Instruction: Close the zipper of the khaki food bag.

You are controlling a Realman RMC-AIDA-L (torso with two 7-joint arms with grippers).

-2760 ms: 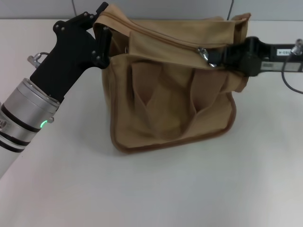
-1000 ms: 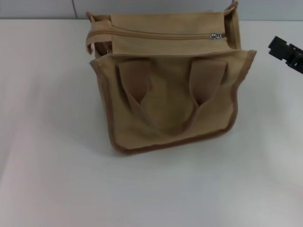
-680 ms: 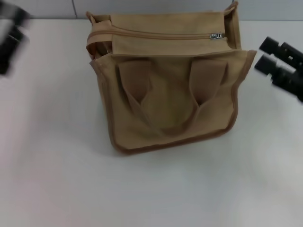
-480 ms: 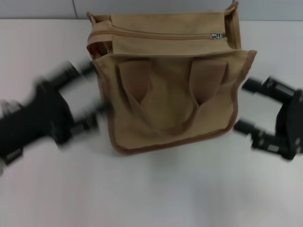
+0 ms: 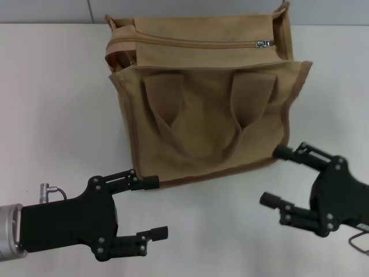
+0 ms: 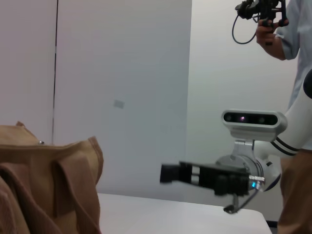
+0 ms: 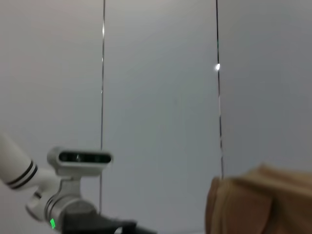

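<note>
With both the left gripper (image 5: 144, 206) and right gripper (image 5: 278, 176) spread wide and empty in front of the khaki food bag (image 5: 204, 109), the zipper (image 5: 263, 44) slider sits beyond them on top, so pinch its tab squarely.

the khaki food bag (image 5: 207, 104) is stood on the table (image 5: 52, 115), towards its far side, with the zipper (image 5: 196, 43) run along its top and the slider (image 5: 263, 44) set near the right end. the left gripper (image 5: 153, 208) is held before the bag's lower left corner and the right gripper (image 5: 278, 176) before its lower right corner, both apart from it.
</note>
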